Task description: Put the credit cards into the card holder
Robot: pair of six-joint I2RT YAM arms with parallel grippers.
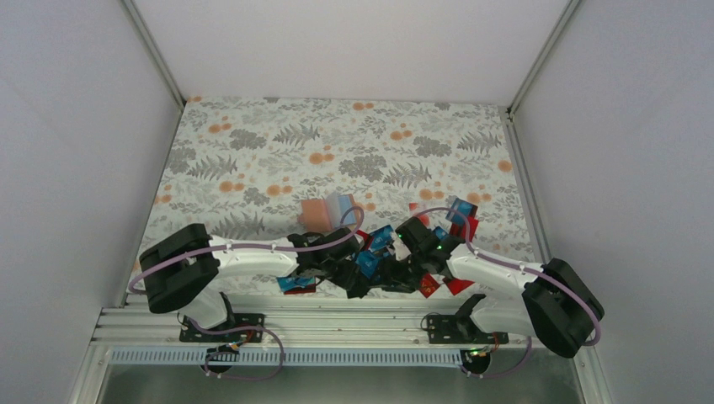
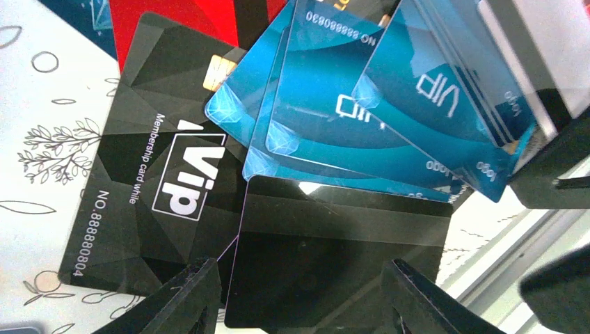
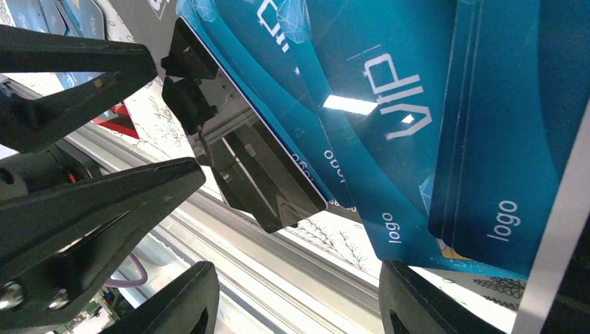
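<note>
rail: metal, along near edge of the desk, both arm bases bolted to it
left claw: about half open, tips apart, low over the card heap, clamps nothing I can see
glossy black card: straight under left claw tips, its right side runs beneath one finger, not pinched
right claw: about half open too, only rail and desk show in the gap between tips, holds nothing
teal cards: fanned, overlapping, "VIP" and "logo" print, just past right claw tips; flat or tilted, cannot tell
black VIP card: flat on desk beside the fan, teal cards and glossy black card both overlap its edge
red card: just beyond black VIP card, which overlaps it
credit cards: heap mid desk close to rail, under both claws; red cards nearest rail, stray cards further back on the right
card holder: tan-pink, on desk just behind the heap, left of centre; pale piece touching its right side, inside or beside, cannot tell
</note>
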